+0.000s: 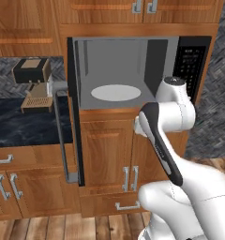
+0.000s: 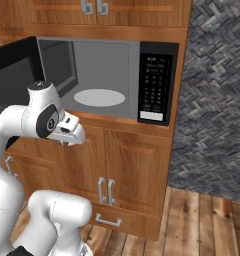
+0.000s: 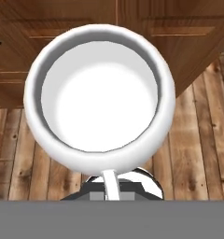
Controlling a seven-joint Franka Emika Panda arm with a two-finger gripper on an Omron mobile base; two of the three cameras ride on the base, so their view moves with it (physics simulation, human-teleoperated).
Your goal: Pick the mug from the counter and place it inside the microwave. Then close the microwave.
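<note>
A plain white mug is seen over brown plank flooring; the microwave is shown in black, its interior grey, its turntable light grey, its door handle silver; the button panel is black with a white strip at the bottom; the counter is rendered black with faint pale veining; cabinets are warm brown wood with silver handles; the coffee machine is brown and black; the wall is patterned in grey herringbone; the arm is white with dark joints.

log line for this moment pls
pincer: shut on mug | mug: carried above floor | microwave: door open, turntable bare
</note>
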